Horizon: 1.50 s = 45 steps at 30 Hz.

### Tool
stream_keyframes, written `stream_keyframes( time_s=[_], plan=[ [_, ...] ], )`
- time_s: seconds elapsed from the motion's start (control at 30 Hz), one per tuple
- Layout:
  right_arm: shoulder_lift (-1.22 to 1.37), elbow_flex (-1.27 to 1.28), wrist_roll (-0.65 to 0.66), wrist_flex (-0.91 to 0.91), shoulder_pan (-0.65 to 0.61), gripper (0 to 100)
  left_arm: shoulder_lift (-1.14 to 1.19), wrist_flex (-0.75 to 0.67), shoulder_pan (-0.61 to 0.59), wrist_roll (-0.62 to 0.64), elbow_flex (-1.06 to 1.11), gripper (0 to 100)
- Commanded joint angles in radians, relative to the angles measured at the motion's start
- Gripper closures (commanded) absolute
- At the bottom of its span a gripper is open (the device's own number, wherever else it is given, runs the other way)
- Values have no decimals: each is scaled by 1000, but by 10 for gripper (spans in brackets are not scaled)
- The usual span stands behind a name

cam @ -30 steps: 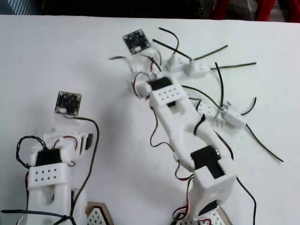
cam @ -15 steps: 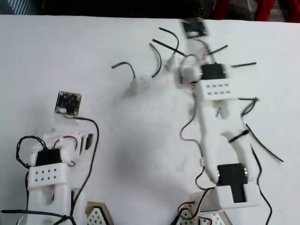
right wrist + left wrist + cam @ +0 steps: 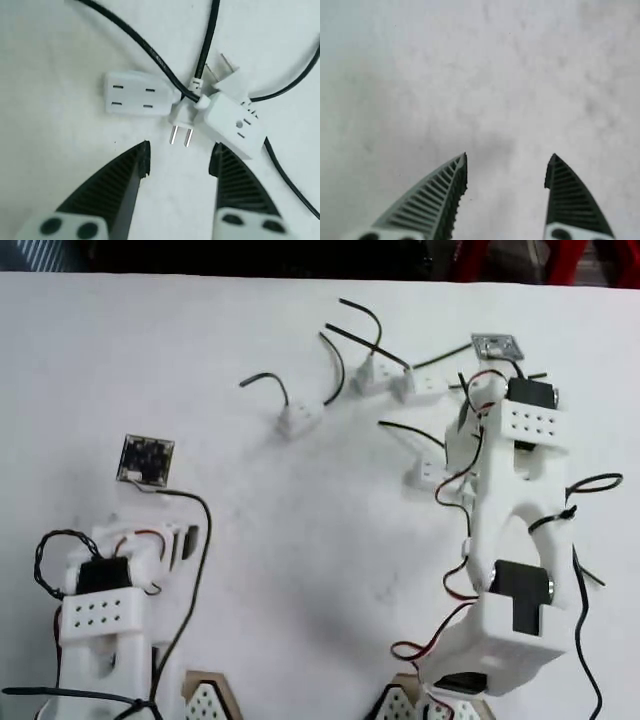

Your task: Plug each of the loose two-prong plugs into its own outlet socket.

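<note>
My right gripper (image 3: 180, 152) is open and hovers just above a white two-prong plug (image 3: 181, 117) whose prongs point toward it. A white outlet socket (image 3: 135, 93) with two pairs of slots lies beside that plug. On the plug's other side is a second socket block (image 3: 235, 122), with another plug (image 3: 227, 70) behind it. Black cords cross over them. In the high view the right arm (image 3: 520, 425) stretches over the table's far right. My left gripper (image 3: 506, 170) is open over bare white table, near the front left (image 3: 182, 543).
More white plug and socket pieces with black cords lie at the far middle (image 3: 297, 418), (image 3: 375, 372), (image 3: 420, 383), and one beside the right arm (image 3: 428, 475). A small dark square board (image 3: 147, 459) sits ahead of the left arm.
The right arm swung from the table's far middle over to the far right. A white piece with a cord now lies uncovered where it was. The left arm stayed still.
</note>
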Motion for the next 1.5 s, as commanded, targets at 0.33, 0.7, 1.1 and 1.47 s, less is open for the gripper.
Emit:
stream_keyframes(
  time_s=[0.33, 0.7, 1.1, 1.47],
  plan=[
    [-7, 187, -34, -295, -1, 811, -19, -18, -1, 5, -3, 745],
    [133, 80, 14, -269, 91, 811, -25, -18, -2, 5, 8, 745],
    [142, -166, 14, -148, 104, 811, -25, -18, -4, 5, 9, 745],
    [343, -190, 21, -360, 186, 812, -25, -18, -4, 3, 9, 745]
  ],
)
